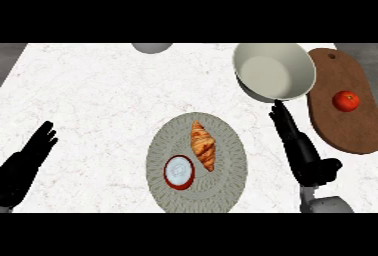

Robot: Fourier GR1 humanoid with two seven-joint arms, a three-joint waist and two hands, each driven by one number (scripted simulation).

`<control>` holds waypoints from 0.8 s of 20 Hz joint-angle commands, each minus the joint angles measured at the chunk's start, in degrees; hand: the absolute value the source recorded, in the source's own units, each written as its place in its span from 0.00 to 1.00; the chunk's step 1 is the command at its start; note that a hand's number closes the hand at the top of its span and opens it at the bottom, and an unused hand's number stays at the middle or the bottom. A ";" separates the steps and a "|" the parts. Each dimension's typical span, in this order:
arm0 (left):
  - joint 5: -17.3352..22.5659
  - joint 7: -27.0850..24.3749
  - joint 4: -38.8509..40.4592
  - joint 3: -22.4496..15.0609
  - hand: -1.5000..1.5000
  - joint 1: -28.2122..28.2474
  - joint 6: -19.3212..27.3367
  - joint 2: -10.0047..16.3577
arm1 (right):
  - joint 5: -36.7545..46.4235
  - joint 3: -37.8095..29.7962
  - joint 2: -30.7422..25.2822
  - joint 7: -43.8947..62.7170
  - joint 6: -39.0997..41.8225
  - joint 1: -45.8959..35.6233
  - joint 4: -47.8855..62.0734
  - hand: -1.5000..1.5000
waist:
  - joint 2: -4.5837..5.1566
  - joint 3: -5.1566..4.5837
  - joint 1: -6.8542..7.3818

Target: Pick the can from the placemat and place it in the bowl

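Note:
A red can (179, 172) with a pale top stands on the round grey placemat (221, 192), at its lower left. A croissant (203, 145) lies beside it on the mat. The large pale bowl (273, 71) sits at the upper right. My right hand (299, 147) is open, fingers straight and pointing up toward the bowl's near rim, to the right of the placemat and apart from the can. My left hand (26, 160) rests open at the left edge, fingers up.
A brown wooden cutting board (347, 125) lies at the far right with a red tomato (345, 101) on it. A grey rounded object (152, 47) shows at the counter's far edge. The marble counter (96, 100) spreads to the left.

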 commanded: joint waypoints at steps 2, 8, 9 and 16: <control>-1.67 0.61 -1.83 1.08 0.50 -3.27 2.25 -0.50 | 2.19 3.36 -1.29 -0.62 3.71 -4.66 -5.14 1.00 | -1.11 0.63 1.46; -3.89 -0.26 -2.59 2.71 0.50 -7.85 6.68 -0.15 | 25.51 7.50 -20.20 6.76 5.03 -14.55 -6.32 0.00 | -2.88 -0.77 -0.65; -3.89 -0.01 -3.08 3.55 0.50 -9.16 8.64 -1.03 | 26.33 9.50 -15.64 11.39 0.51 -9.77 -7.17 0.00 | -2.32 0.08 -1.74; -7.18 4.45 -8.35 1.48 0.50 -9.28 12.76 -2.79 | 43.64 25.03 -10.58 20.69 -8.61 8.44 -31.21 0.00 | -1.68 0.58 -0.19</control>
